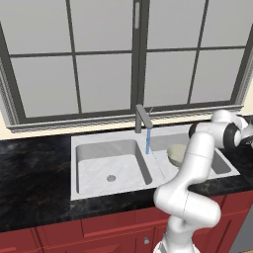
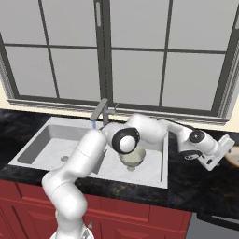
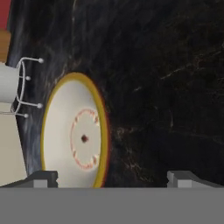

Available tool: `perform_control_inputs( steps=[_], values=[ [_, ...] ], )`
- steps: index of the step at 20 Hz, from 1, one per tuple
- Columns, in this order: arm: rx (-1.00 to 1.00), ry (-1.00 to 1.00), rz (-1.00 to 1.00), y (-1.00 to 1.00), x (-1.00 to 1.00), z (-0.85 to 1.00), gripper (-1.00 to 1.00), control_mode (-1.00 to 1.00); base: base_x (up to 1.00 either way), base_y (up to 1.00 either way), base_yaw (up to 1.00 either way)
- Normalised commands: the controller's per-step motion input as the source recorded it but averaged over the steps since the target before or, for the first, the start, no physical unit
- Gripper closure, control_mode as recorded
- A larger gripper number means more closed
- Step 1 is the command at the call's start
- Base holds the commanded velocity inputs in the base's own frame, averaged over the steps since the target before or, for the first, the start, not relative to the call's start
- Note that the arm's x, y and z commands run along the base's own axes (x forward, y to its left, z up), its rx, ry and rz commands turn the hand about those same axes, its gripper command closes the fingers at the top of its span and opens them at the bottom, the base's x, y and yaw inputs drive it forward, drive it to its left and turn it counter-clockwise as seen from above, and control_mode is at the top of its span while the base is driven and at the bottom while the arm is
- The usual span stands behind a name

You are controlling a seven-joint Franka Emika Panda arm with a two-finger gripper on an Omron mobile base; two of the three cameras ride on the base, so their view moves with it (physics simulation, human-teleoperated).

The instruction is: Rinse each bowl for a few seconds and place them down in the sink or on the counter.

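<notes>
While one bowl (image 2: 131, 158) sits in the sink's (image 1: 94, 143) right basin, the gripper (image 3: 113, 178) hovers empty, jaws wide apart, over a yellow-rimmed bowl (image 3: 74, 131) on the counter (image 3: 166, 87).

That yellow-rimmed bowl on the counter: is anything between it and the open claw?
Nothing visible. The open gripper faces the bowl lying on the black counter; a white wire rack stands off to one side.

You get flat, even rendered light with soft shadows inside the sink (image 1: 99, 148) basins; the hand view looks dim, coarse and slightly blurred.
</notes>
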Motion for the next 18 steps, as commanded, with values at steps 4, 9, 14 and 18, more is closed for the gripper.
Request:
perform_control_inputs(
  steps=[4, 9, 14, 18],
  values=[
    [0.0, 0.0, 0.0, -0.21, 0.32, -0.09, -1.0, -1.0, 0.0, 0.0, 0.0],
    [0.0, 0.0, 0.0, -0.22, 0.33, -0.09, -1.0, -1.0, 0.0, 0.0, 0.0],
    [0.0, 0.0, 0.0, -0.23, 0.23, -0.08, 1.0, -1.0, 0.0, 0.0, 0.0],
    [0.01, 0.0, 0.0, -0.3, 0.13, -0.06, 1.0, -1.0, 0.0, 0.0, 0.0]
  ],
)
